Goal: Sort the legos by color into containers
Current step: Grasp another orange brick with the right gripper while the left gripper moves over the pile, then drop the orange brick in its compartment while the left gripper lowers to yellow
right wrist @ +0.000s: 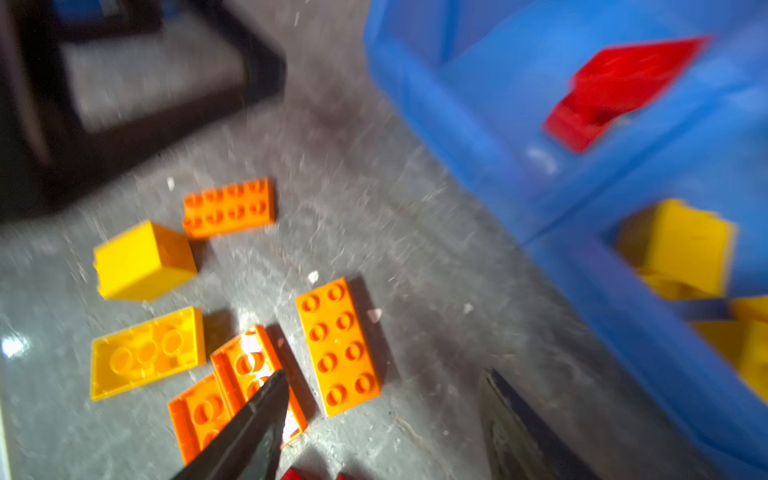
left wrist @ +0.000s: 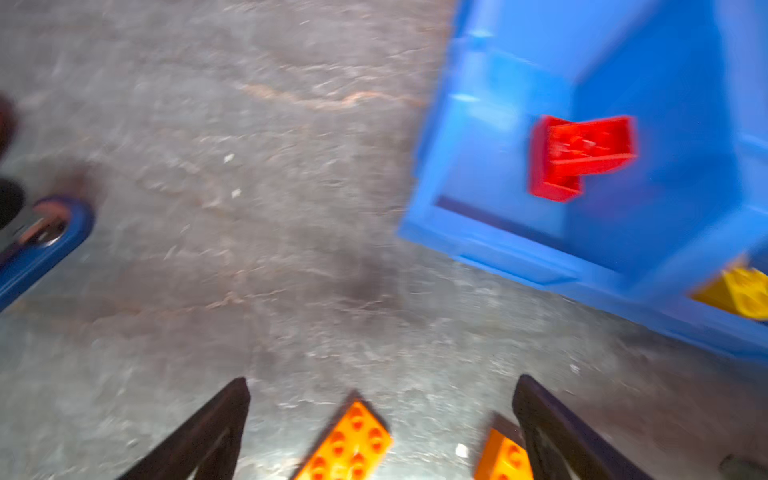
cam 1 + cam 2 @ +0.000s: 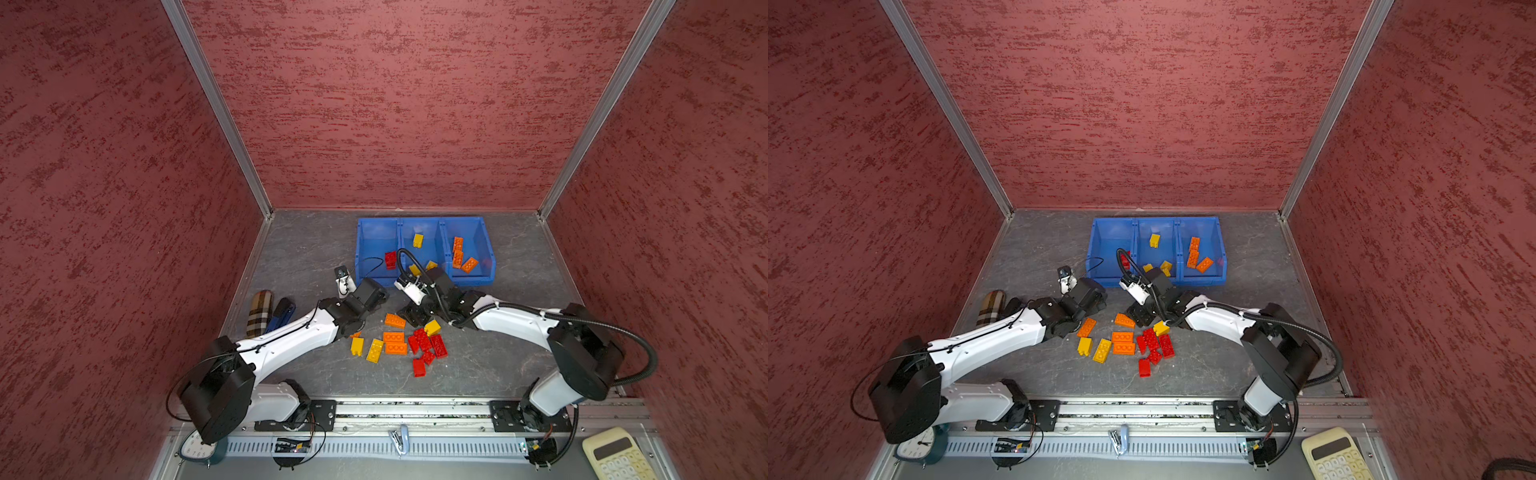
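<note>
The legos [image 3: 395,337] look light, rigid and smooth, so pinch 1 across its flat long sides, not the studs. About 12 lie loose on the surface [image 3: 498,353] before the 3 containers [image 3: 473,281], which hold red, yellow and orange separately. Both arms reach in low, wrists tipped down. The left end effector [image 2: 382,381] gapes empty over an orange brick [image 2: 353,440], and the right end effector [image 1: 386,374] is parted and empty too.

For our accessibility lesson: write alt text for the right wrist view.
The right gripper, jaws open and empty, hangs over orange bricks and yellow bricks on a grey table. Blue bins beside them hold two red bricks and yellow ones. The picture is blurred.
</note>
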Motion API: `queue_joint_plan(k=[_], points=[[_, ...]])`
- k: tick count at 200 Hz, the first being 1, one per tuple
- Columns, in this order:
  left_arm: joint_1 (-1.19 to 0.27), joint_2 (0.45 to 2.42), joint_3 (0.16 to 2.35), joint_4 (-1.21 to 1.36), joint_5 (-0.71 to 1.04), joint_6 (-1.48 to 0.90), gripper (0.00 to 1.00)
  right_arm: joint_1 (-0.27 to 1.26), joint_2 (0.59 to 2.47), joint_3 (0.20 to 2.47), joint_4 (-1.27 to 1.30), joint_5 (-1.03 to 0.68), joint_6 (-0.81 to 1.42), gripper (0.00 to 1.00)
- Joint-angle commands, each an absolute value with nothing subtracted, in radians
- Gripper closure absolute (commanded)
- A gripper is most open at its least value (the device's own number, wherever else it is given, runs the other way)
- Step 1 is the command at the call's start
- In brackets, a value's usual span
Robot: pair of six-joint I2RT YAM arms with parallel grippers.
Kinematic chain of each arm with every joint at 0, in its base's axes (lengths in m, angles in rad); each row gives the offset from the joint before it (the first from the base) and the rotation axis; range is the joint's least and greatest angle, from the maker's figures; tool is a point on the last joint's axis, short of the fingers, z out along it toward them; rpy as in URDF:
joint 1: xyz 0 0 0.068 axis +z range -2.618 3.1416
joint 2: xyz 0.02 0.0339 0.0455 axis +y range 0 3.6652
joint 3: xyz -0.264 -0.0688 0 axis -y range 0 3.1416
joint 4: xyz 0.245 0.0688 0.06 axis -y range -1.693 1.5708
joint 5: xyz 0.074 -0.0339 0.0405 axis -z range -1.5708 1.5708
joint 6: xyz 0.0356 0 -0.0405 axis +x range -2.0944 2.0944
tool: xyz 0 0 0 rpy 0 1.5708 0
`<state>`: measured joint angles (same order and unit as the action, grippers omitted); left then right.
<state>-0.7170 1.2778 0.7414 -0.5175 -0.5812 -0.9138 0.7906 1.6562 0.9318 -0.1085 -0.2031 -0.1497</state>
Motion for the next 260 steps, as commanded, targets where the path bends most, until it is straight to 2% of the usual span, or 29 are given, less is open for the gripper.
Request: queue_joint_plan(k=[1, 52, 70, 93, 127, 151, 195, 229, 260], points=[[-0.69, 1.219, 0.686, -0.538, -0.562, -1.008, 0.01, 0.825, 1.743, 1.019, -0.18, -0.219, -0.283, 0.27], [-0.654, 1.124, 0.601, -0.55, -0.555, -1.054, 0.01, 0.862, 1.869, 1.107, -0.25, -0.156, -0.368, 0.27], [-0.643, 1.098, 0.583, -0.551, -0.548, -1.059, 0.01, 0.866, 1.883, 1.111, -0.26, -0.15, -0.383, 0.3], [-0.641, 1.073, 0.566, -0.539, -0.538, -1.046, 0.01, 0.867, 1.884, 1.116, -0.26, -0.131, -0.374, 0.4], [-0.64, 1.075, 0.567, -0.547, -0.537, -1.048, 0.01, 0.867, 1.859, 1.107, -0.255, -0.118, -0.351, 0.62], [-0.643, 1.087, 0.577, -0.53, -0.525, -1.021, 0.01, 0.862, 1.776, 1.071, -0.229, -0.11, -0.332, 0.69], [-0.683, 1.136, 0.642, -0.508, -0.51, -0.891, 0.01, 0.766, 1.513, 0.97, -0.125, -0.13, -0.25, 0.72], [-0.765, 1.158, 0.712, -0.498, -0.465, -0.726, 0.01, 0.599, 1.328, 0.861, 0.044, -0.052, -0.091, 0.72], [-0.838, 1.198, 0.783, -0.552, -0.374, -0.637, 0.0, 0.418, 1.271, 0.813, 0.094, -0.006, 0.085, 0.71]])
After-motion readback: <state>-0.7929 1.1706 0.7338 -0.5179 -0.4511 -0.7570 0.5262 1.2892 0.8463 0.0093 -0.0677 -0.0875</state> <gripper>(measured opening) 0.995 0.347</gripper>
